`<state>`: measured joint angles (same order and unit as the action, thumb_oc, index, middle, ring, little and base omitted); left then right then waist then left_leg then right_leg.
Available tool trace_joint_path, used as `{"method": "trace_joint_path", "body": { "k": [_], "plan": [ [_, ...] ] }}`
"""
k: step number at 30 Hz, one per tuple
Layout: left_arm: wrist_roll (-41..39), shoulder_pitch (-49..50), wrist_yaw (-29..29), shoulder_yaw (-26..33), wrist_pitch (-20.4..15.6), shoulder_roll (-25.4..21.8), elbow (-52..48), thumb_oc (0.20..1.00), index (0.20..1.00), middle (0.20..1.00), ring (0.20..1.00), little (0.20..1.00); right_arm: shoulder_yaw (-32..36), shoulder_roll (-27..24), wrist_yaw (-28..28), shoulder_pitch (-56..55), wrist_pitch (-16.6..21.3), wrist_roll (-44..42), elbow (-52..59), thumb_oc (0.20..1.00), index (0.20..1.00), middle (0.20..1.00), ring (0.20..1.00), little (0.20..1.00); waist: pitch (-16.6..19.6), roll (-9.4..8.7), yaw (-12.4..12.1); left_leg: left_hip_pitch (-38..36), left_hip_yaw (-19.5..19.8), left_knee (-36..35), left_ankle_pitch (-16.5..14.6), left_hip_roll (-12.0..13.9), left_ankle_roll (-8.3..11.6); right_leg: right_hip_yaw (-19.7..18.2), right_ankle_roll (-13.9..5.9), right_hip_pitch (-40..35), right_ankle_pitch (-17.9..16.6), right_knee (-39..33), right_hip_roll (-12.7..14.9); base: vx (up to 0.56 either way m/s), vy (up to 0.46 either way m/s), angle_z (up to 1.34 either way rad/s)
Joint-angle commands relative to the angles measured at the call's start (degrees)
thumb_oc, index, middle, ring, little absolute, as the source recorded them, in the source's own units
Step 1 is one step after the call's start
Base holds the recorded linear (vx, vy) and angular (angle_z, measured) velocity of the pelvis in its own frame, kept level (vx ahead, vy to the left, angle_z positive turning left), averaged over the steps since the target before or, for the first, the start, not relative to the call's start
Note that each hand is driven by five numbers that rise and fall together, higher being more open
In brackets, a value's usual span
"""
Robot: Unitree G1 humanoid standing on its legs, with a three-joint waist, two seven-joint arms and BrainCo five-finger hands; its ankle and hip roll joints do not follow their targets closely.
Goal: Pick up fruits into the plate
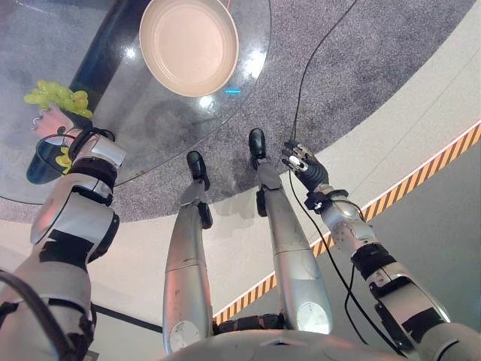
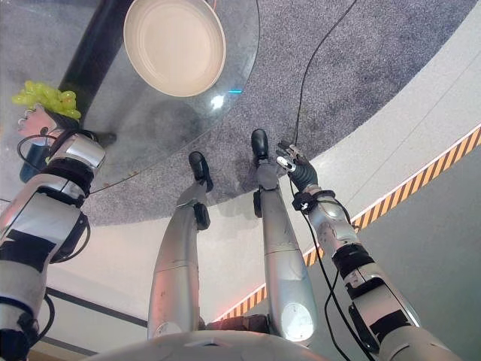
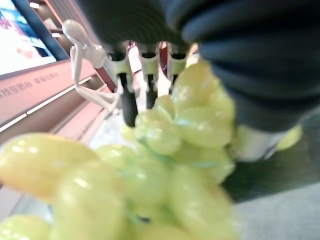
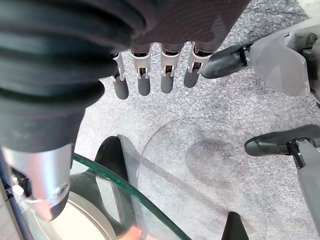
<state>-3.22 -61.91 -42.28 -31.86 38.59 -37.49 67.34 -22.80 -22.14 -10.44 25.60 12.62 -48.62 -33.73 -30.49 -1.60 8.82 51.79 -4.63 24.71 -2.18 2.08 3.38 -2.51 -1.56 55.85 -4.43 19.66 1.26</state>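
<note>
Grapes [image 1: 58,96]: green bunch, right at my left hand [image 1: 51,120], spilling past the fingers on the far side. From the left wrist the berries crowd against palm and fingers [image 3: 129,100]; fingers reach into the bunch, thumb pressed alongside. I read that as a grasp on the grapes, though whether the bunch is lifted off the glass or resting on it, I cannot tell.

Plate [image 1: 161,64]: pale, empty, on the round glass table [image 1: 143,128], well away from my left hand, off to its right and further out. No fruit in it yet.

Right hand [image 1: 299,161]: hangs low beside the table, off its edge, over grey carpet [image 4: 200,150]. Fingers [image 4: 144,85] loosely extended, nothing in them. Idle.

Step in hand, as I judge it: securing the grapes, transfer not yet begun. Next move is to let the grapes go on the glass, short of the plate. Risk: loose berries shed from the bunch, or the cluster slips if my grip only catches the outer fruit.
</note>
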Motion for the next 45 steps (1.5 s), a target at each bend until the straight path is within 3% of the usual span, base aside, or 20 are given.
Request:
{"method": "trace_joint_path", "body": {
  "k": [1,6,14,22,31,45],
  "plan": [
    [-0.4,5.6,2.4,1.5,0.9,1.3,2.7,0.2,0.2,0.2,0.2,0.2,-0.6,-0.9,-1.8,-2.8,1.5,-2.7,4.5,1.0,1.0,1.0,1.0,1.0,0.7,-0.38,-1.0,-2.6,3.6,-6.2,3.2,-5.8,-2.27,1.2,0.11,-0.7,5.2,6.0,-7.0,0.0,0.0,0.0],
    [0.5,4.0,3.6,1.2,-0.9,1.2,5.4,0.2,0.2,0.2,0.2,0.2,-1.0,-0.8,-2.5,-1.7,1.8,-3.2,3.0,1.0,1.0,1.0,1.0,1.0,0.7,-0.49,-1.0,-2.6,3.4,-6.2,3.1,-5.7,-2.19,1.3,0.05,-0.6,5.2,6.0,-6.9,0.0,0.0,0.0],
    [0.7,3.0,3.1,1.3,-7.7,1.6,8.8,0.2,0.2,0.2,0.2,0.2,-1.4,-0.7,-4.2,-0.6,2.2,-3.8,0.1,1.0,1.0,1.0,1.0,1.0,0.7,-0.53,-0.8,-4.0,3.2,-6.8,3.2,-5.6,-2.24,1.2,0.12,-1.8,5.2,5.8,-7.0,0.0,0.0,0.0],
    [-0.7,6.0,1.7,3.7,-15.2,0.1,4.6,0.2,0.2,0.2,0.2,0.2,-0.9,-0.8,-4.3,-2.3,1.8,-2.5,1.5,1.0,1.0,1.0,1.0,1.0,0.7,1.39,-1.2,-9.5,3.3,-8.6,3.2,-6.0,-2.52,1.6,0.09,-6.7,5.9,4.9,-6.4,0.0,0.0,0.0],
    [1.5,12.3,0.3,7.6,-18.3,-2.4,-5.0,0.2,0.2,0.2,0.2,0.2,1.2,-1.3,-4.4,-6.2,1.0,-0.9,3.4,1.0,1.0,1.0,1.0,1.0,0.7,2.98,-2.0,-17.6,3.3,-11.2,2.8,-5.8,-2.3,2.6,-0.28,-14.4,6.5,2.1,-4.0,0.0,0.0,0.01],
    [5.8,17.8,4.8,12.3,-19.6,-6.4,-19.8,0.2,0.2,0.2,0.2,0.2,4.3,-1.0,-4.6,-11.4,-0.3,0.8,5.3,1.0,1.0,1.0,1.0,1.0,0.7,4.57,-3.3,-29.5,3.4,-14.8,2.2,-5.1,-1.94,4.3,-0.69,-26.7,7.5,-1.1,-1.5,0.03,-0.01,0.06]
  ]
}}
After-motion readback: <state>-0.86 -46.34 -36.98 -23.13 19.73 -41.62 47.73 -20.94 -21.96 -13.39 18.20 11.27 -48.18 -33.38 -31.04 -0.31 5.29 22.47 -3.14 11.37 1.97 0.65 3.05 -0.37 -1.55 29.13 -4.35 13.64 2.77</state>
